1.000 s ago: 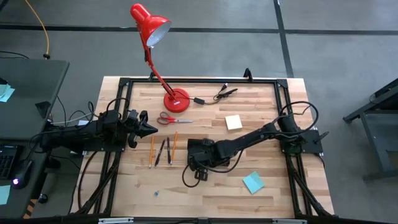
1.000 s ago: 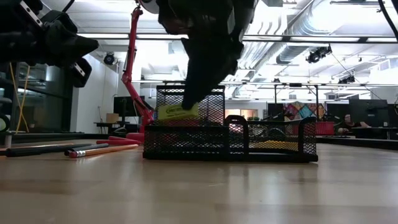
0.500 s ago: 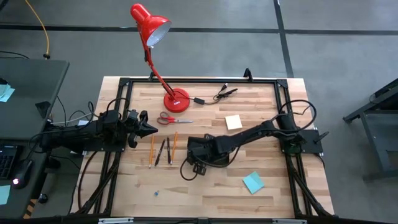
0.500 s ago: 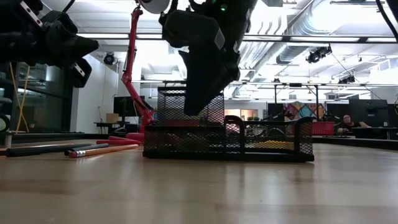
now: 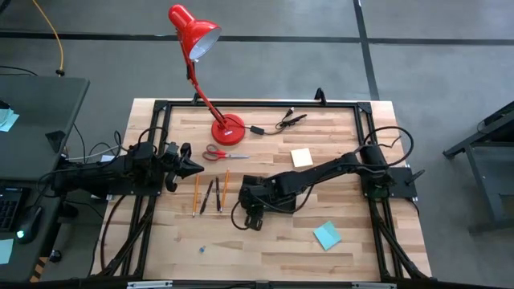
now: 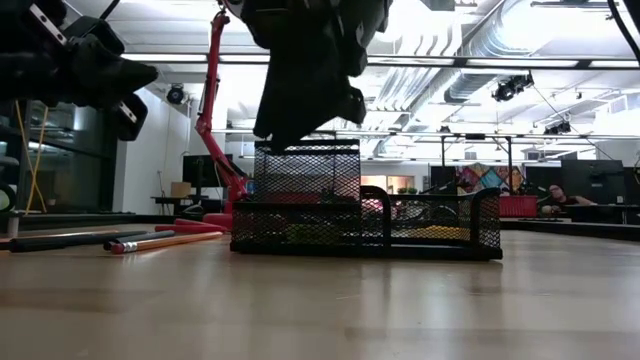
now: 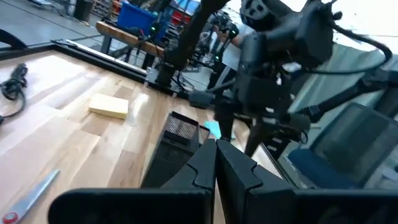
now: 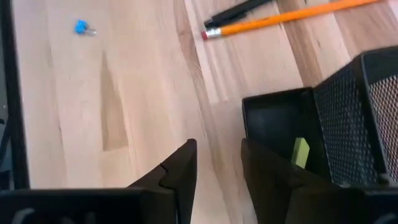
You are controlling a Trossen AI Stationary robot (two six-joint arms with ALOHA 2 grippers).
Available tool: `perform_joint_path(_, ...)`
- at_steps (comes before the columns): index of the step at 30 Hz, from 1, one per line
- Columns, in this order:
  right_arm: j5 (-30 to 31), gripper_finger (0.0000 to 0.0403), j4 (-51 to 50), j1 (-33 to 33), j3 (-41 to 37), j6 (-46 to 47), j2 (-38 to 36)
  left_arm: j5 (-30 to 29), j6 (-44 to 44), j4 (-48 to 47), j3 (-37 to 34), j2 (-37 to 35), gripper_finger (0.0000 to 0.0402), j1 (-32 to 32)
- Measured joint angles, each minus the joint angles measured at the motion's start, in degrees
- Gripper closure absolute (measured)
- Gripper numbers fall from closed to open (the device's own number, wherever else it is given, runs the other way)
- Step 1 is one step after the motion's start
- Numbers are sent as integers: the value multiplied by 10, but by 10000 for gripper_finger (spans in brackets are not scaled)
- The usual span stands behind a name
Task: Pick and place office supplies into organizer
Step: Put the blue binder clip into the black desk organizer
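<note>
Wooden table (image 5: 273,249) holds everything: left gripper (image 5: 186,167) clenched at its left edge, pencils (image 5: 226,183) and pens (image 5: 207,196) beside it, then the right gripper (image 5: 249,215), fingers apart and empty, over the mesh organizer (image 6: 365,218) mid-table.

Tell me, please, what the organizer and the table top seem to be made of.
The organizer looks like black wire mesh, probably painted metal: the room shows through its fine grid of walls, and its rims are solid dark bands. The table top looks like pale wood in glued strips, with visible grain and plank seams; its light sheen in the low view suggests a smooth finish.
</note>
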Motion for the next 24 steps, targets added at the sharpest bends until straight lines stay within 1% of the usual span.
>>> perform_joint_path(6,6,281,-5,-9,0,-16,-12,43,-18,-13,0,2,401,0)
perform_joint_path(9,27,281,-21,-26,0,-37,-23,71,-39,-12,0,3,401,0)
perform_joint_path(11,29,281,-24,-43,0,-59,-29,93,-43,-10,0,3,401,0)
perform_joint_path(13,15,281,-33,-61,0,-66,-35,99,-48,-11,0,3,401,0)
perform_joint_path(16,-30,281,-47,-89,0,-75,-46,90,-53,-6,0,3,401,0)
perform_joint_path(19,-42,281,-62,-116,0,-44,-57,99,-55,-5,0,0,401,-7)
perform_joint_path(20,-42,281,-62,-123,0,-31,-60,93,-52,-4,0,0,401,-13)
perform_joint_path(21,-42,281,-60,-130,0,-21,-63,74,-52,-4,0,0,401,-22)
perform_joint_path(22,-42,281,-57,-136,0,-14,-67,47,-52,2,0,-1,401,-32)
perform_joint_path(24,-39,281,-58,-145,0,-11,-71,-30,-65,19,0,-1,401,-64)
